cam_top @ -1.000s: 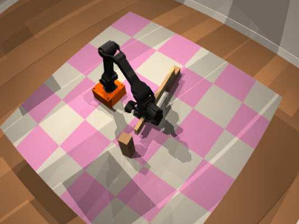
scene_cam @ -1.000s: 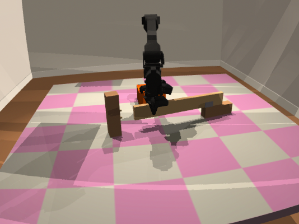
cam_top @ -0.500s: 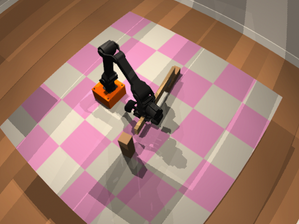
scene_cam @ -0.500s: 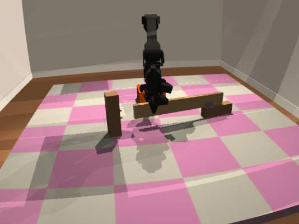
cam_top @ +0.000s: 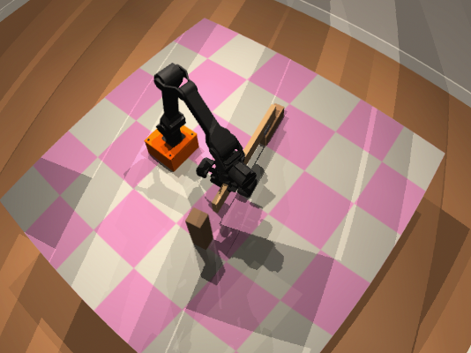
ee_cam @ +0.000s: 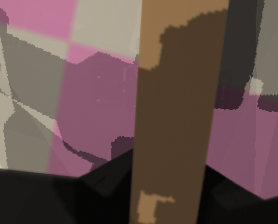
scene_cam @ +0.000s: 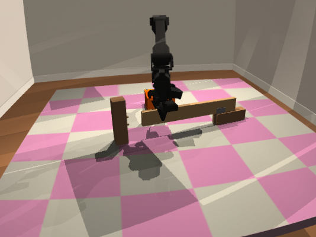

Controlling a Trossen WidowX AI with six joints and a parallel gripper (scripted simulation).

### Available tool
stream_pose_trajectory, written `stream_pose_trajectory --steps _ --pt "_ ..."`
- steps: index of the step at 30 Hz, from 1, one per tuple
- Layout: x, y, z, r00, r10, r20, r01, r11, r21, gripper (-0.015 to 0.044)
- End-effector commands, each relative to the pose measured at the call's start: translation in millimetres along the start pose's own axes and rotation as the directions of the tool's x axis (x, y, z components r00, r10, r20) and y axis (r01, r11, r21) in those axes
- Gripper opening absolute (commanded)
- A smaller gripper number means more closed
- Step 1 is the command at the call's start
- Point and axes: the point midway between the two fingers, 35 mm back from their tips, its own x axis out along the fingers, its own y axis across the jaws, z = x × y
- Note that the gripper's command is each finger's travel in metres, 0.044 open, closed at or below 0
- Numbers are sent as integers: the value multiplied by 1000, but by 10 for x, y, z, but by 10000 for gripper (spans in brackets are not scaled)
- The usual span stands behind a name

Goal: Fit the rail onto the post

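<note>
The wooden rail (cam_top: 253, 148) (scene_cam: 195, 111) (ee_cam: 175, 110) is held on edge, its near end lifted off the table and its far end at the low footboard block (cam_top: 276, 128) (scene_cam: 232, 116), behind the grey bracket (scene_cam: 221, 110). It looks close to level. My gripper (cam_top: 231, 186) (scene_cam: 163, 116) (ee_cam: 159, 159) is shut on the rail a little behind its near end. The upright post (cam_top: 199, 235) (scene_cam: 119, 122) stands in front of that end, with a visible gap between them. Two small pegs (scene_cam: 128, 117) stick out toward the rail, clear of it. The holes in the rail's end are hidden.
The orange base (cam_top: 172, 148) (scene_cam: 148, 99) of the arm stands to one side of the rail. The arm (cam_top: 198, 108) (scene_cam: 160, 48) reaches over from it. Dark shadows lie on the pink and cream checked mat (cam_top: 132, 222) (scene_cam: 219, 164).
</note>
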Motion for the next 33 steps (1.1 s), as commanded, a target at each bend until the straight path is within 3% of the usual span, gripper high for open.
stream_pose_trajectory --steps 1,33 --pt "-12 -3 2 1000 -4 1 4 1000 2 0" --pt "-8 8 -12 1000 -4 1 4 1000 2 0"
